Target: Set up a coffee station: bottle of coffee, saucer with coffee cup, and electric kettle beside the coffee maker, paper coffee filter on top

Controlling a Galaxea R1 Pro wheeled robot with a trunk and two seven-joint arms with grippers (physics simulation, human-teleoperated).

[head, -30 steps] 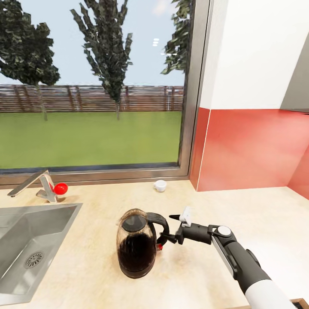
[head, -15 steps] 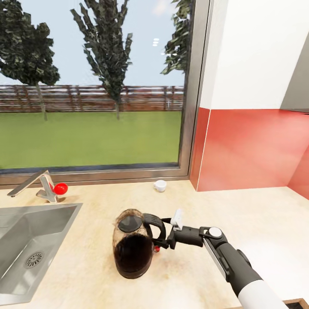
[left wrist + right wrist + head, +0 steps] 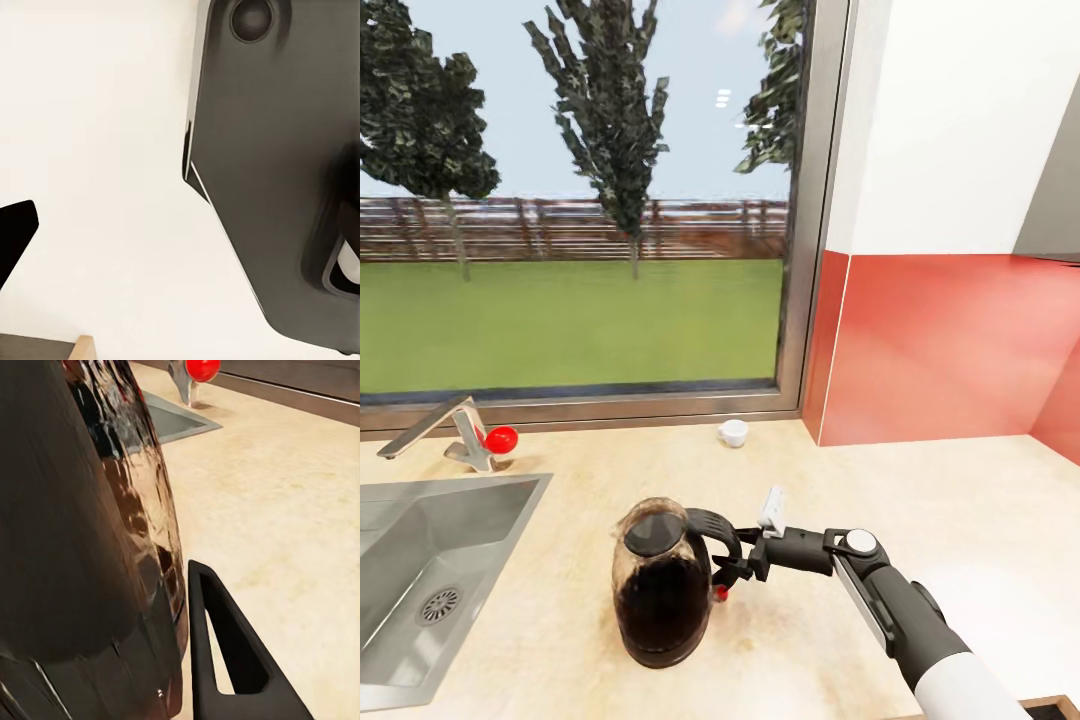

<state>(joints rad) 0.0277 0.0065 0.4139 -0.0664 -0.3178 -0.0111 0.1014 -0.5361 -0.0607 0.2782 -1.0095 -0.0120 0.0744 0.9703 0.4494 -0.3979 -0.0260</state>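
Note:
The electric kettle [image 3: 660,590], clear glass with dark contents, black lid and loop handle, leans slightly on the light-wood kitchen countertop [image 3: 920,480] just right of the sink. My right gripper [image 3: 740,568] is shut on its handle beside the red switch. In the right wrist view the kettle's glass wall [image 3: 112,532] is very close, with one black finger [image 3: 225,652] alongside it. The small white coffee cup [image 3: 733,432] sits at the back by the window frame. In the left wrist view a black tip [image 3: 15,232] shows before a white surface; its state is unclear.
A steel sink [image 3: 430,580] lies at the left, with a faucet [image 3: 445,435] and a red ball [image 3: 501,438] behind it. A red backsplash [image 3: 940,345] closes off the counter at the back right. A large window runs along the back.
My right gripper has drawn the kettle to the left and nearer to me, and the kettle now leans a little. The cup has not moved.

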